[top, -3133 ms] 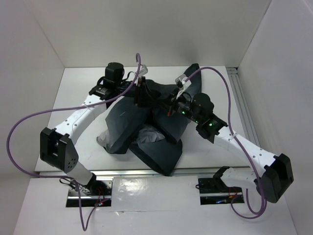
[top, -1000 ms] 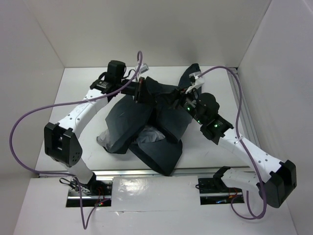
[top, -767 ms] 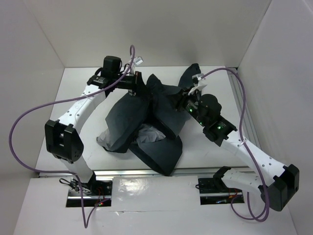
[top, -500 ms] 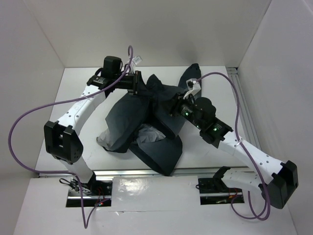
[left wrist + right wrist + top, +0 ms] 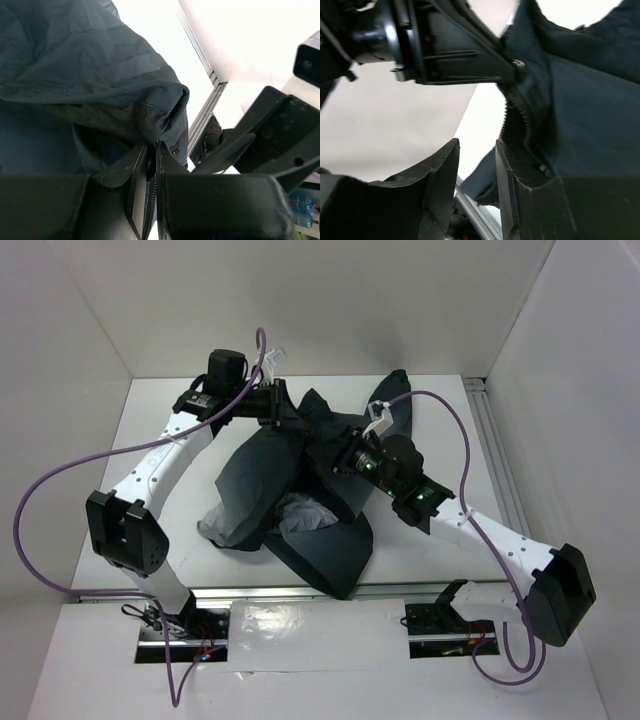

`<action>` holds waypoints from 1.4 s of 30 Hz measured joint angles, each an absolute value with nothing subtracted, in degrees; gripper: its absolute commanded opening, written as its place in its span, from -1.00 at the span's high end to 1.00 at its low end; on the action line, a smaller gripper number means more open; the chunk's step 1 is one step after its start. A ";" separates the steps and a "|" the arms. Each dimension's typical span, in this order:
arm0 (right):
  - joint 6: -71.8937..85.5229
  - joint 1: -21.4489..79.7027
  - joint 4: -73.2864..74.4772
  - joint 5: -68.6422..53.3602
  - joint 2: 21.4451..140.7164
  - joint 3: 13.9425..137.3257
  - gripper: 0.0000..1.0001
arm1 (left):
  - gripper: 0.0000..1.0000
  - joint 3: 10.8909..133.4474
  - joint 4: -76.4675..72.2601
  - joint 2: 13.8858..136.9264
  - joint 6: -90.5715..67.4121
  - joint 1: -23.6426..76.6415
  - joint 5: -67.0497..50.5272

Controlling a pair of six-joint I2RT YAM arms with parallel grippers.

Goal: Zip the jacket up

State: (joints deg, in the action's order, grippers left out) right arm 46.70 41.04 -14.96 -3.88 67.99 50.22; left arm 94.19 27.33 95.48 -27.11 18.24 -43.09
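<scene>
Seen from above, the jacket (image 5: 270, 470) lies crumpled mid-bench (image 5: 420, 560), its far edge lifted. The left wrist view shows the left gripper (image 5: 150, 160), its jaws clamped on the zipper edge (image 5: 151, 200). In the right wrist view the right gripper (image 5: 477, 150) has narrowly parted, empty jaws beside the zipper teeth (image 5: 507, 112).

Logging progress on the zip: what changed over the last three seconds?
The left hand, shut on the jacket, pulled its edge farther away and leftward. The right hand, open, swung right, then returned to the jacket's middle. The near folds stayed put.
</scene>
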 measured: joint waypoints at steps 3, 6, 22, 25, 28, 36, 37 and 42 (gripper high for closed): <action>47.68 41.58 -16.99 -3.92 68.36 50.22 0.15 | 1.00 94.19 27.49 95.48 -27.16 18.24 -43.03; 48.42 41.74 -18.13 -3.90 69.47 50.24 0.15 | 1.00 94.19 27.51 95.48 -27.16 18.24 -42.85; 50.09 41.76 -22.74 -0.19 73.76 50.24 0.05 | 1.00 94.78 28.58 95.46 -27.14 18.24 -42.59; 50.15 41.76 -23.77 0.34 74.39 50.24 0.05 | 1.00 94.89 28.60 95.39 -27.11 18.33 -42.39; 50.50 41.47 -24.56 0.54 75.00 50.22 0.07 | 1.00 94.89 28.60 95.35 -27.11 18.46 -42.22; 50.78 41.30 -26.48 1.19 75.55 50.15 0.17 | 1.00 94.94 28.56 95.29 -27.09 18.46 -42.15; 50.81 41.23 -26.55 1.19 75.61 50.13 0.17 | 1.00 94.94 28.56 95.24 -27.09 18.46 -42.09; 51.11 41.10 -27.07 1.23 76.09 50.13 0.20 | 1.00 94.94 28.60 94.74 -27.07 18.46 -42.04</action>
